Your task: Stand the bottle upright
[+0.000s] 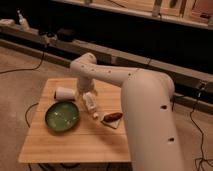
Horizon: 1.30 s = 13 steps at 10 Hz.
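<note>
The bottle lies on its side on the wooden table, directly under the gripper but still a little way below it. Its broad base end is tucked beneath the gripper, and its narrow capped neck points away from it, towards the table's near edge.

It looks like a slim, pale plastic bottle, so probably light and fairly stiff, with smooth walls that could slip. Being round, it may also roll sideways if nudged. The best hold is likely across the body, above the middle towards the base, where the walls are widest and straight. The tapering neck offers little to grip. With so small a base, it could topple when released.

The gripper hangs from the arm's wrist, low over the table — it is partly open and not closed on anything.

To the gripper's left, close by, a white cup lies on its side. A green plate sits to the left and nearer the table's front edge. To the right, a brown item on a pale napkin rests just past the bottle's cap.
</note>
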{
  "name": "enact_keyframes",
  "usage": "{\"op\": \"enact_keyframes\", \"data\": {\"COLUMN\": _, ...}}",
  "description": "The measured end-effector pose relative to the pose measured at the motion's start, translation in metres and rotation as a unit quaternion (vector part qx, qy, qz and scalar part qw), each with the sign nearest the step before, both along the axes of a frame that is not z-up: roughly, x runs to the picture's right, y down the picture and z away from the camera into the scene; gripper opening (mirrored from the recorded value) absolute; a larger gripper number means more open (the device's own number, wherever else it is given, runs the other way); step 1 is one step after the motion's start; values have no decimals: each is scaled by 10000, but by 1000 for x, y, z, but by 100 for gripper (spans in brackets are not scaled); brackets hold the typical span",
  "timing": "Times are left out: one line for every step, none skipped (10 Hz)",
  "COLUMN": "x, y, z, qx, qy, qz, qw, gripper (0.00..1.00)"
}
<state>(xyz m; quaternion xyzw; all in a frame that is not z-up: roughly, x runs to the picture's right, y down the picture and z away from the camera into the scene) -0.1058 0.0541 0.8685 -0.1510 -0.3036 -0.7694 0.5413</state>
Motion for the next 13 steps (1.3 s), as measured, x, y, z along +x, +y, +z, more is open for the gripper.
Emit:
{"op": "enact_keyframes", "data": {"x": 1, "y": 3, "z": 2, "qx": -13, "qy": -104, "qz": 78, "qw": 9999, "gripper": 71}}
{"op": "enact_keyframes", "data": {"x": 6, "y": 6, "z": 5, "qx": -13, "qy": -192, "qz": 165, "qw": 9997, "gripper": 71}}
{"op": "enact_keyframes", "data": {"x": 13, "y": 9, "z": 6, "qx": 1, "qy": -230, "qz": 202, "qw": 9995, "gripper": 71}}
{"op": "enact_keyframes", "data": {"x": 17, "y": 12, "z": 7, "qx": 8, "qy": -244, "qz": 183, "qw": 9995, "gripper": 71}}
{"op": "enact_keyframes", "data": {"x": 23, "y": 15, "z": 8, "qx": 44, "qy": -273, "qz": 127, "qw": 9995, "gripper": 71}}
{"op": "enact_keyframes", "data": {"x": 27, "y": 17, "z": 9, "qx": 79, "qy": -316, "qz": 48, "qw": 9995, "gripper": 71}}
{"op": "enact_keyframes", "data": {"x": 29, "y": 21, "z": 11, "qx": 98, "qy": -365, "qz": -16, "qw": 9993, "gripper": 71}}
{"op": "enact_keyframes", "data": {"x": 28, "y": 24, "z": 14, "qx": 106, "qy": -417, "qz": -75, "qw": 9990, "gripper": 71}}
{"op": "enact_keyframes", "data": {"x": 27, "y": 29, "z": 18, "qx": 111, "qy": -488, "qz": -146, "qw": 9986, "gripper": 71}}
{"op": "enact_keyframes", "data": {"x": 27, "y": 30, "z": 20, "qx": 117, "qy": -512, "qz": -176, "qw": 9985, "gripper": 71}}
{"op": "enact_keyframes", "data": {"x": 28, "y": 31, "z": 24, "qx": 115, "qy": -535, "qz": -224, "qw": 9983, "gripper": 71}}
{"op": "enact_keyframes", "data": {"x": 30, "y": 32, "z": 30, "qx": 120, "qy": -547, "qz": -272, "qw": 9981, "gripper": 71}}
{"op": "enact_keyframes", "data": {"x": 29, "y": 32, "z": 35, "qx": 112, "qy": -550, "qz": -314, "qw": 9979, "gripper": 71}}
